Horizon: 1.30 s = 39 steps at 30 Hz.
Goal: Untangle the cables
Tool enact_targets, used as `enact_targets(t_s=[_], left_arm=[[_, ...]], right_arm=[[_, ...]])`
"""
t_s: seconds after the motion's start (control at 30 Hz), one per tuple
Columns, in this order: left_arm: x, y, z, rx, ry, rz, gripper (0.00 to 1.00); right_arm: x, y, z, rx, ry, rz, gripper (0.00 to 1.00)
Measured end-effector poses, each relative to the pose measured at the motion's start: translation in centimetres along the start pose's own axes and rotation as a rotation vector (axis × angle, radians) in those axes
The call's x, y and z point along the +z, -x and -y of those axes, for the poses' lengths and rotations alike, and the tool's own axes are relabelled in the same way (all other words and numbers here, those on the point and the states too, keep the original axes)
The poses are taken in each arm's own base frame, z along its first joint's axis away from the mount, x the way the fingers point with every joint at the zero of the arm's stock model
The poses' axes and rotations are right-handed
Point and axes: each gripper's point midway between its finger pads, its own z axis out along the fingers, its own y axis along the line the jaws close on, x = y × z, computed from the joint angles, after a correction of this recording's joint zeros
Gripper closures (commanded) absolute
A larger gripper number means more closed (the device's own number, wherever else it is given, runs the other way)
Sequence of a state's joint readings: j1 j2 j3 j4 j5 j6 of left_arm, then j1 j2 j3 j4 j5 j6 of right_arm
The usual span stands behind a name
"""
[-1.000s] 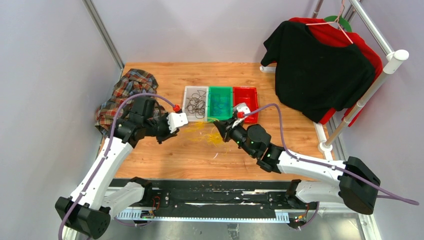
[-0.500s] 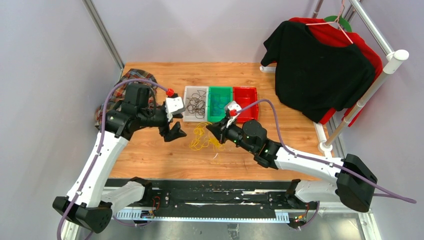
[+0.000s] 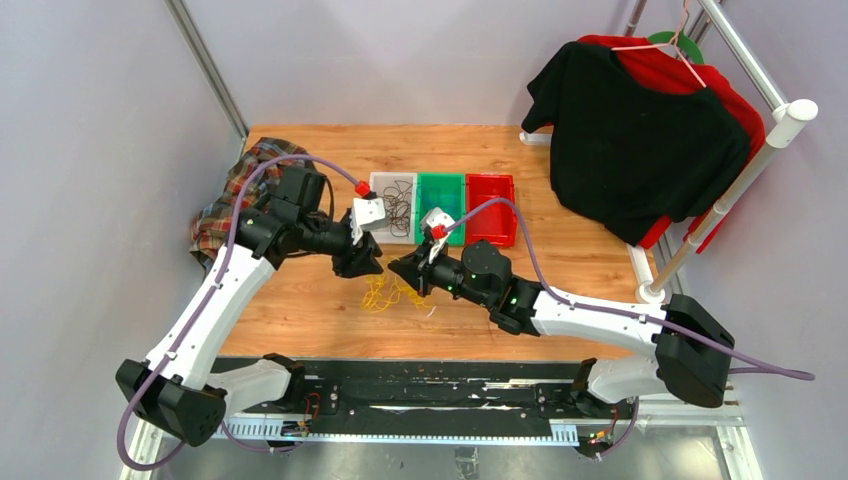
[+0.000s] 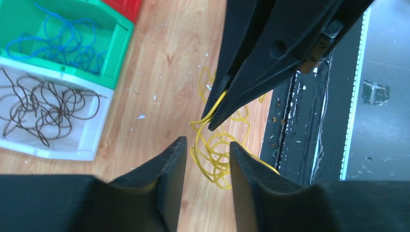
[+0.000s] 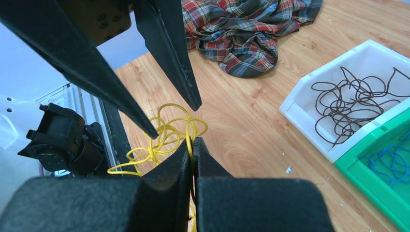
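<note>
Sorting appears well advanced: dark brown cables (image 3: 398,205) lie in the white bin (image 3: 392,176) and blue cables (image 4: 63,38) in the green bin (image 3: 441,177), both beyond the left gripper (image 3: 362,265). The remaining work is the yellow cables (image 3: 385,293), a knotted cluster on the wooden table (image 3: 300,310); the red bin (image 3: 490,178) is presumably their destination. The right gripper (image 3: 400,270) is closed on one yellow strand, which runs up between its fingertips while the rest of the cluster trails below and in front of it. The left gripper is parted to a moderate gap and holds nothing. It faces the right gripper tip to tip, with the cluster directly beneath the gap and no contact discernible. Separation of individual strands is judged not yet complete.
</note>
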<state>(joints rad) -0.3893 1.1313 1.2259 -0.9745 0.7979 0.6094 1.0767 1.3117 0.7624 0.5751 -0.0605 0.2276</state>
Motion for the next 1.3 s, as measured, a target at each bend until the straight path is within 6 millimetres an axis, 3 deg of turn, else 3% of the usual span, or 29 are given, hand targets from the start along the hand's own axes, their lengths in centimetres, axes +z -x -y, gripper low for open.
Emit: enact_targets(t_s=[0.23,0.33,0.4,0.63,0.9,1.1,1.3], left_arm=[[0.6,-2.4,-0.1,0.0,0.009,-0.055,0.74],[0.7,-3.1,0.2,-0.003,0.004,-0.067,0.93],[0.6,-3.2,0.0,0.006,0.01,-0.069,0.99],[0.3,-3.3,-0.9,0.017,0.067,-0.089,0.99],[-2.0,-2.3,-1.0,0.097,0.195,-0.077,0.99],[-3.1,-1.7,-0.6,0.109,0.236,-0.054,0.99],[-3.4,-0.9,-0.3,0.079,0.236,-0.029,1.0]], right_arm=[[0.1,0.0,-0.3,0.0,0.008,0.001,0.99],[0.1,0.1,-0.4,0.0,0.008,0.001,0.99],[0.1,0.3,-0.4,0.0,0.009,0.005,0.99],[0.2,0.3,-0.2,0.017,-0.008,0.008,0.96],[-2.0,-1.4,2.1,0.074,-0.105,0.002,0.75],[-2.7,-1.9,4.1,0.088,-0.184,-0.013,0.7],[-3.0,-2.5,4.6,0.07,-0.212,-0.04,0.4]])
